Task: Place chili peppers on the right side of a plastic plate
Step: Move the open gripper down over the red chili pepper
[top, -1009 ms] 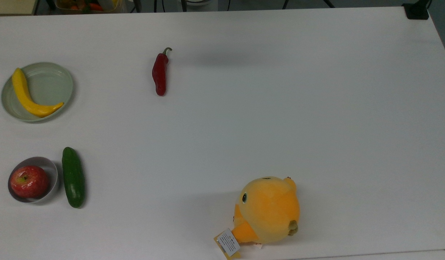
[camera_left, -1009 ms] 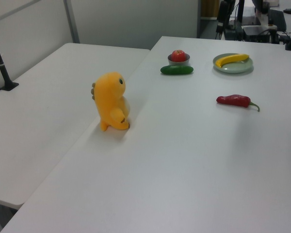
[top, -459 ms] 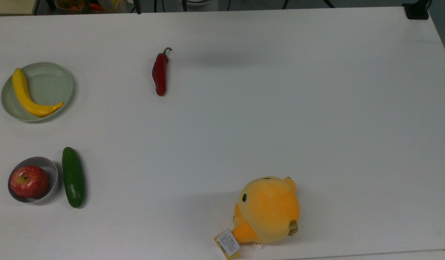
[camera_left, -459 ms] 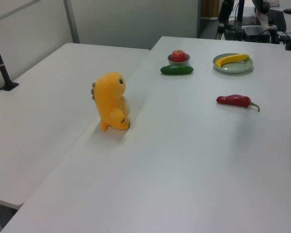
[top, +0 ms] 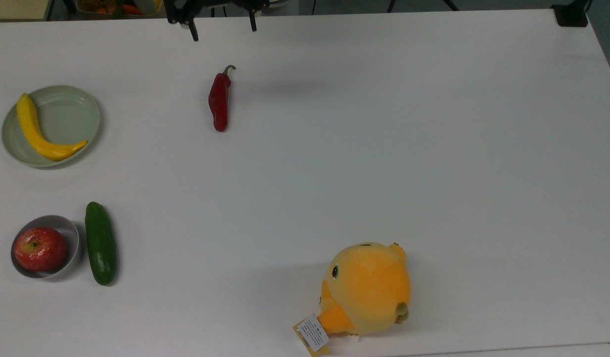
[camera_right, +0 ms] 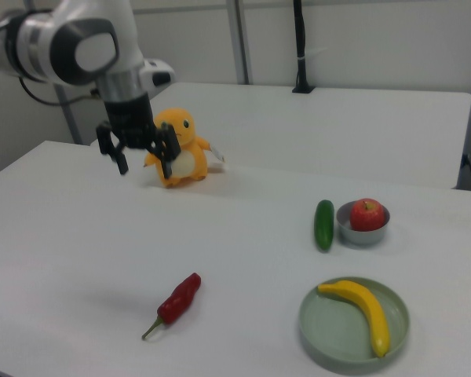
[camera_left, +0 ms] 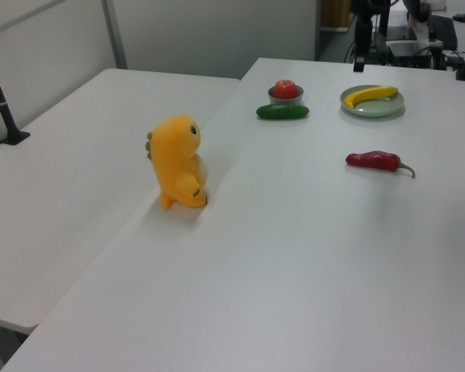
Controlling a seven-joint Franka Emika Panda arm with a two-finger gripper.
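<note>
The dark red chili pepper lies on the white table, its curled stem toward the top view's top edge. The pale green plastic plate sits far to the top view's left with a yellow banana in it. My gripper hangs open above the table, beyond the pepper's stem end at the top view's upper edge. Nothing is between its fingers.
A dark green cucumber lies beside a grey bowl that holds a red apple, below the plate in the top view. An orange plush toy stands near the top view's bottom edge.
The gripper has come into the top view from the upper edge, fingers spread, closer to the pepper. The pepper, the plate and the other things have not moved.
</note>
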